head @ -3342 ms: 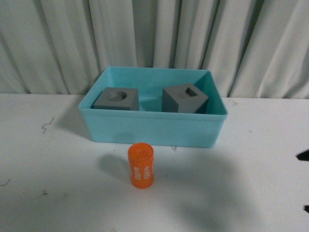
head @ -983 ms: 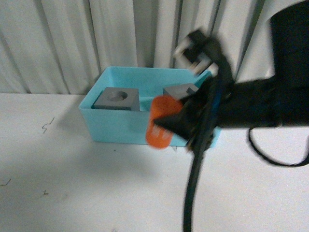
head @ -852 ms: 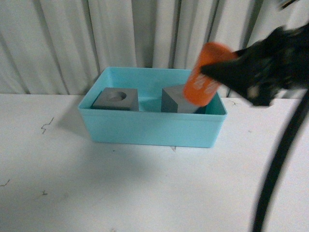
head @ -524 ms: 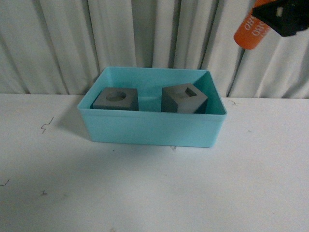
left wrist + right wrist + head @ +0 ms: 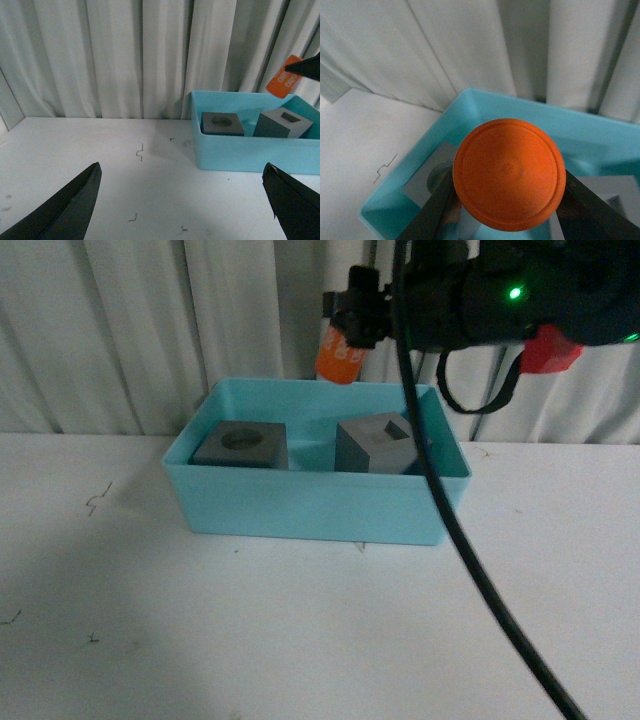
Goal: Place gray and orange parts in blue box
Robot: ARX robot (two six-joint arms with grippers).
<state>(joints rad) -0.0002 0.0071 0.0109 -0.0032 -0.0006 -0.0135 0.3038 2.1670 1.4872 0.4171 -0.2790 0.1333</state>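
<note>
Right claw pinching the orange cylinder above the blue box.
Below the claw, both gray cubes sit in the box. The right wrist view shows only the cylinder's round end; the white numerals, blurred, appear in the left wrist view, where the left claw is spread over the bench.

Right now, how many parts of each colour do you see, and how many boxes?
Gray cubes: 2, round-recess cube and rectangular-recess cube, both inside the box.
Orange cylinder: 1, held by the right gripper above the box.
Blue box: 1.
Total: 4.
</note>
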